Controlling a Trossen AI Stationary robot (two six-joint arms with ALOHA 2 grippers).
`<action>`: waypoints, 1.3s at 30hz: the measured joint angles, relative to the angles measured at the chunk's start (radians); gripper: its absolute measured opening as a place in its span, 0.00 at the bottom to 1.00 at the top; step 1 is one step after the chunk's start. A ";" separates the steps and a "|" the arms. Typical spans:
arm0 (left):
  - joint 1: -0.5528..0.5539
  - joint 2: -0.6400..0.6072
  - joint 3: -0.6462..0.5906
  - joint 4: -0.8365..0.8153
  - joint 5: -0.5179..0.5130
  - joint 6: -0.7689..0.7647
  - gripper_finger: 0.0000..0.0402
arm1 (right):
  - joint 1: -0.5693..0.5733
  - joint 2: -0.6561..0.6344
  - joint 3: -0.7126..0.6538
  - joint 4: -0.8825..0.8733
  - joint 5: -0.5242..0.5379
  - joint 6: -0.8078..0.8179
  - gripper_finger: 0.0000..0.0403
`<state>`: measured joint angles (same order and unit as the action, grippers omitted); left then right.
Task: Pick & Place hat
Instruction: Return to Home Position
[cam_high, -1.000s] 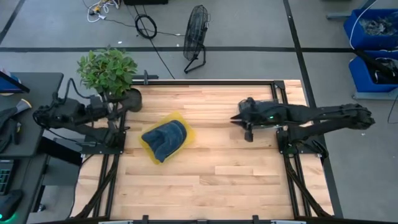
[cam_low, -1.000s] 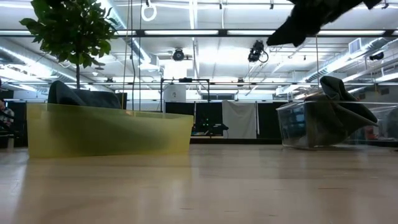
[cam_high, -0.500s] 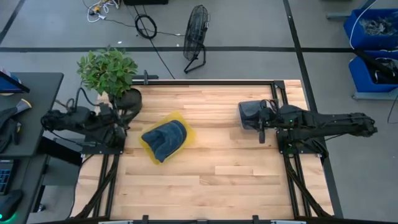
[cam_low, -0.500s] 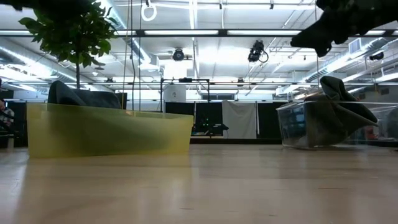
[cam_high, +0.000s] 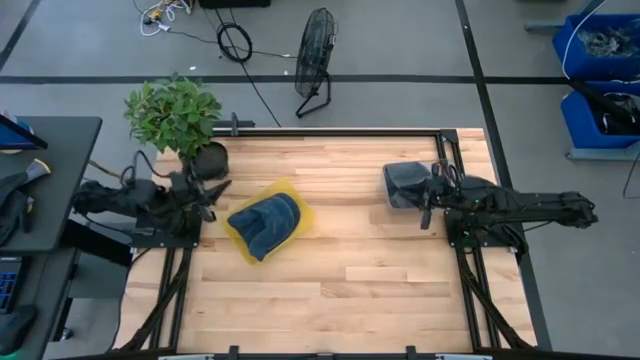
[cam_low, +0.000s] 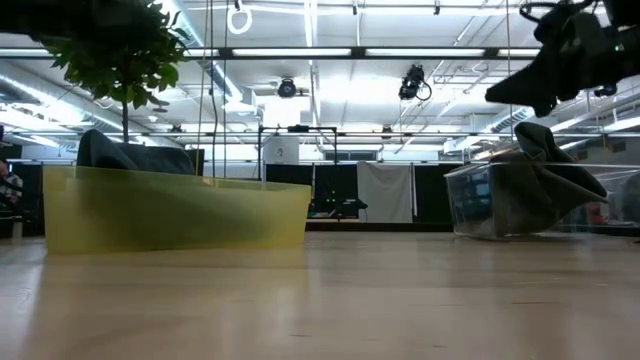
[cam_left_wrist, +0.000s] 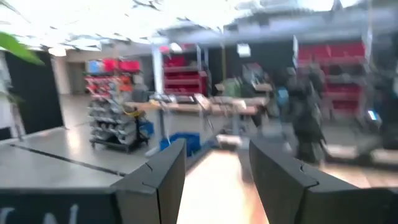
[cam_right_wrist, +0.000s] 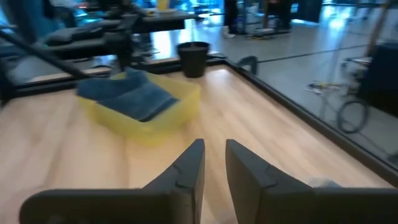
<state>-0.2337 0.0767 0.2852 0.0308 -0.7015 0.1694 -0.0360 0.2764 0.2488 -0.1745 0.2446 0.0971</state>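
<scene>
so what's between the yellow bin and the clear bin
Nothing: only bare table separates yellow bin from clear bin, as the high view shows.

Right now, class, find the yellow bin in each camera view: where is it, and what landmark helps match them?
High view: yellow bin left of centre.
Low view: left side.
Left wrist view: not in it.
Right wrist view: ahead of the right claw.
Landmark: potted plant near it.
</scene>
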 joint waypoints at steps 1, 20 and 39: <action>0.010 -0.004 0.018 0.002 -0.003 0.000 0.45 | 0.000 -0.014 -0.011 0.000 0.024 0.001 0.17; 0.041 -0.066 -0.092 -0.154 0.007 -0.162 0.45 | 0.000 -0.174 -0.029 -0.090 0.027 0.020 0.17; 0.041 -0.066 -0.248 -0.013 0.007 -0.243 0.45 | 0.000 -0.174 -0.178 0.098 0.025 0.026 0.17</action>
<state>-0.1925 0.0105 0.0372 0.0183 -0.6941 -0.0734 -0.0357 0.1028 0.0710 -0.0766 0.2699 0.1234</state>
